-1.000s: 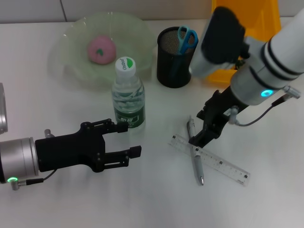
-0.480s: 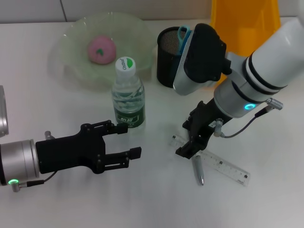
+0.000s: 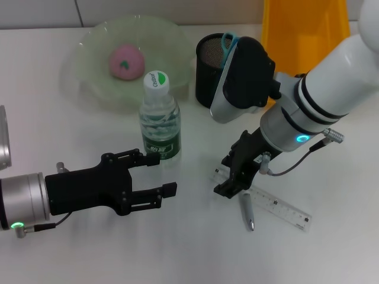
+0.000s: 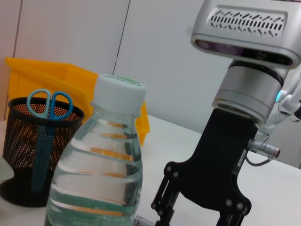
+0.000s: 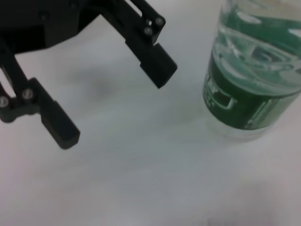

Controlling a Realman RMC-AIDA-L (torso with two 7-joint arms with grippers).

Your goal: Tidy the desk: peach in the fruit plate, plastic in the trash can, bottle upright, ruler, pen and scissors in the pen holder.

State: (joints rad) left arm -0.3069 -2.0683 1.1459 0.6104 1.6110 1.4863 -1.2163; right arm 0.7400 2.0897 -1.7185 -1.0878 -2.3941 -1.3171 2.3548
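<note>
The pink peach (image 3: 125, 61) lies in the pale green fruit plate (image 3: 89, 77). The water bottle (image 3: 159, 118) stands upright; it also shows in the left wrist view (image 4: 101, 165) and the right wrist view (image 5: 254, 80). The blue scissors (image 3: 230, 40) stand in the black mesh pen holder (image 3: 208, 71). The clear ruler (image 3: 281, 208) and the silver pen (image 3: 247, 212) lie crossed on the table. My right gripper (image 3: 228, 177) is open, low over their left ends. My left gripper (image 3: 160, 174) is open and empty just in front of the bottle. Plastic is in view.
An orange bin (image 3: 305, 29) stands at the back right, behind the pen holder. The right forearm hangs over the space between the pen holder and the ruler. The bottle stands just behind the left gripper's fingertips.
My right gripper has swung left and down, from over the middle of the pen to the left end of the ruler. The left arm has not moved.
</note>
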